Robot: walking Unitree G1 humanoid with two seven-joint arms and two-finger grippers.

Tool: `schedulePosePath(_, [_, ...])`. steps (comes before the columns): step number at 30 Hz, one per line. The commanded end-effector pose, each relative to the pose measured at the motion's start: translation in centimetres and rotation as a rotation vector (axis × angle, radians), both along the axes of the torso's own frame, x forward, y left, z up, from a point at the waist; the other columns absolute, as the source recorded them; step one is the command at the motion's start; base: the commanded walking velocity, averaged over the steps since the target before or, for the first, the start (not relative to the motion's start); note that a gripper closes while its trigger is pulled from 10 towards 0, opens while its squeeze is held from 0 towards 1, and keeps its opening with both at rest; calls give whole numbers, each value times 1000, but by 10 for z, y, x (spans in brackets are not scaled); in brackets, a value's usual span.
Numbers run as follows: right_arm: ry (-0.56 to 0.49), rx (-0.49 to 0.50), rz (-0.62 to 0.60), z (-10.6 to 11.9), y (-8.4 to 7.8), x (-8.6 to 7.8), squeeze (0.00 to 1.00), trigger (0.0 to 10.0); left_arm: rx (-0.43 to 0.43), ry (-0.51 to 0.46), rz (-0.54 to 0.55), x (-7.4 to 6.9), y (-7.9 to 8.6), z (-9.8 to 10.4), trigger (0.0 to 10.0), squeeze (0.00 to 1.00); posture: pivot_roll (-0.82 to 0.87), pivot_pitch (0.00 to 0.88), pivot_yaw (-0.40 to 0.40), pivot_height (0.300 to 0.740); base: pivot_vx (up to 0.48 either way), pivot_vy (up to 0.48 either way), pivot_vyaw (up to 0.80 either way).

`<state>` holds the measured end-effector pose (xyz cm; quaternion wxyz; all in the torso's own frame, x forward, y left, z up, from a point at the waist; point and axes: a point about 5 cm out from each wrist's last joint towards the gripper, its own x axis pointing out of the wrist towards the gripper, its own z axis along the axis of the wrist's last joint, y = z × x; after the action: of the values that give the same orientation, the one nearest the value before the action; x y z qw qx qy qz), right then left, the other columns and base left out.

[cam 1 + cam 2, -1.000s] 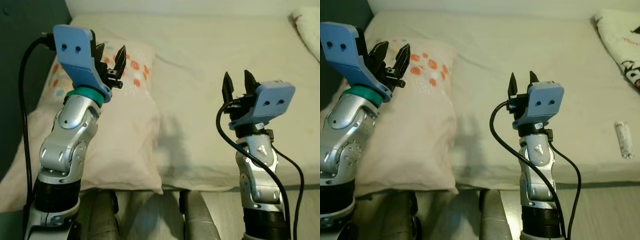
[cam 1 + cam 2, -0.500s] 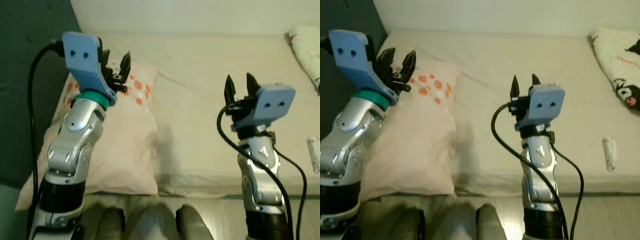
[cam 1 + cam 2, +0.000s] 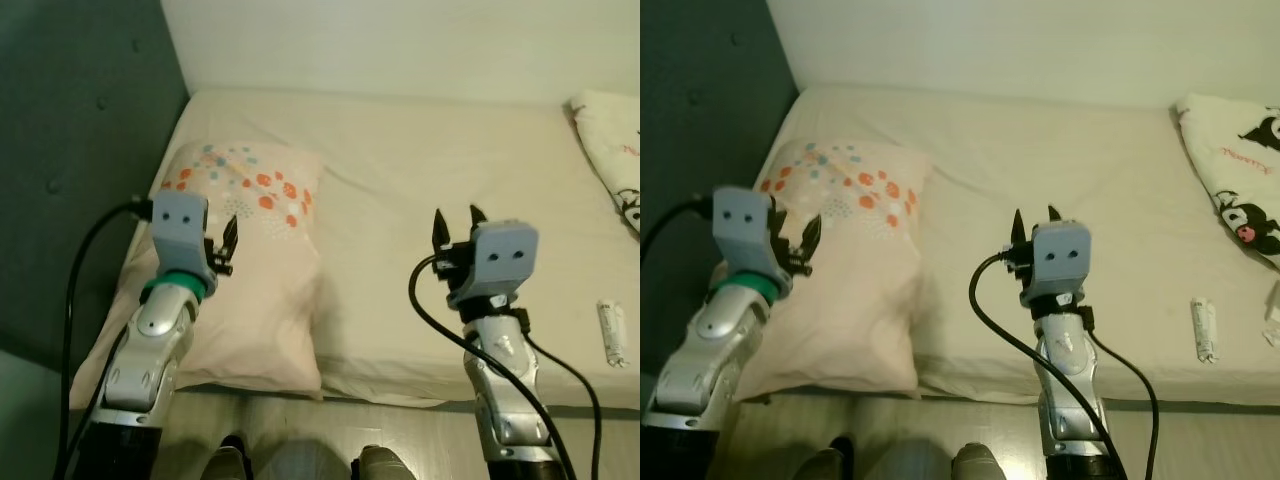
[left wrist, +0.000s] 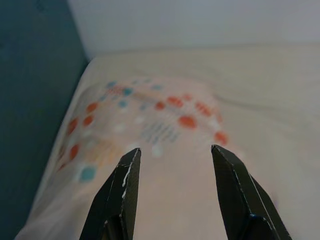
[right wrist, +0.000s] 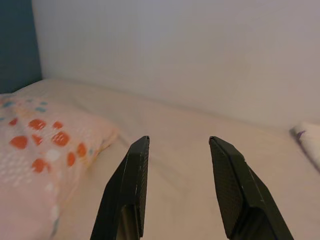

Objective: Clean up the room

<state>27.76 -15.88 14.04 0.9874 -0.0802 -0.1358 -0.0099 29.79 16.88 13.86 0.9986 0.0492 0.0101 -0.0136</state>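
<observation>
A cream pillow (image 3: 245, 270) with orange and blue dots lies at the left end of a cream bed (image 3: 420, 170). My left gripper (image 3: 795, 225) hovers open over the pillow's near left part; in the left wrist view its fingers (image 4: 125, 185) frame the dotted print. My right gripper (image 3: 455, 215) stands open above the bare mattress near the front edge, with nothing between its fingers (image 5: 132, 185). A small white tube (image 3: 1203, 328) lies on the mattress at the right.
A white blanket with cartoon prints (image 3: 1240, 170) is bunched at the bed's far right. A dark teal padded wall (image 3: 80, 150) runs along the left and a white wall (image 3: 400, 40) behind. The bed's front edge (image 3: 400, 395) meets pale floor by my feet.
The camera has drawn back, so more of the bed and the teal wall show. My left arm has shifted over the pillow, staying at about the same height. Both grippers stay open.
</observation>
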Motion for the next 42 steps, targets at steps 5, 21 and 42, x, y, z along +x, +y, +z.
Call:
schedulePosePath(5, [134, 63, -42, -38, 0, -8, 0, 10000, 39, 124, -4, -11, -3, -45, 10000, 0, -83, 36, 2, 735, 0, 0, 0])
schedulePosePath(21, [294, 69, -61, -90, 0, -21, 0, 10000, 80, 96, 0, -7, -11, -62, 10000, 0, -109, 18, 20, 735, 0, 0, 0])
schedulePosePath(42, [271, 65, -43, -93, 2, -15, 0, 10000, 70, 66, 5, -8, -10, -63, 10000, 0, -94, 12, 17, 735, -95, 0, 0])
